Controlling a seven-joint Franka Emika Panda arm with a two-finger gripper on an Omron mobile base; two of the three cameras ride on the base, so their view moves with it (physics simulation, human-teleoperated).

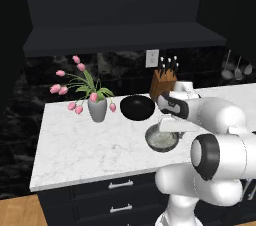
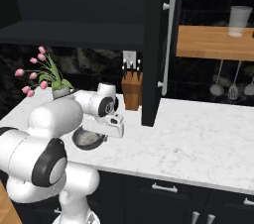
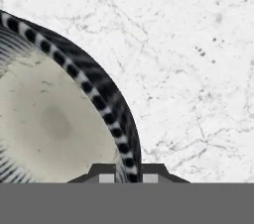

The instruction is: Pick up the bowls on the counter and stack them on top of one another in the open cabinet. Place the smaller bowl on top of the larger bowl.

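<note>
The smaller bowl [image 1: 161,140] [image 2: 88,139], grey with a pale speckled inside [image 3: 54,124], rests on the white marble counter [image 1: 85,145] [image 2: 198,139]. My gripper [image 1: 167,129] [image 2: 102,135] [image 3: 129,177] reaches down at the bowl's right rim. Its two tips stand close together, one inside and one outside the rim, and they look shut on it. The larger bowl [image 1: 137,107], glossy black, sits just behind, beside the vase. Above the counter, the dark cabinet's shelf board [image 1: 125,37] [image 2: 74,32] lies bare.
A grey vase of pink tulips [image 1: 97,107] [image 2: 59,89] stands left of the black bowl. A wooden knife block [image 1: 162,84] [image 2: 131,91] sits at the back wall. The open cabinet door [image 2: 158,44] hangs to the right, with utensils [image 2: 225,86] beyond.
</note>
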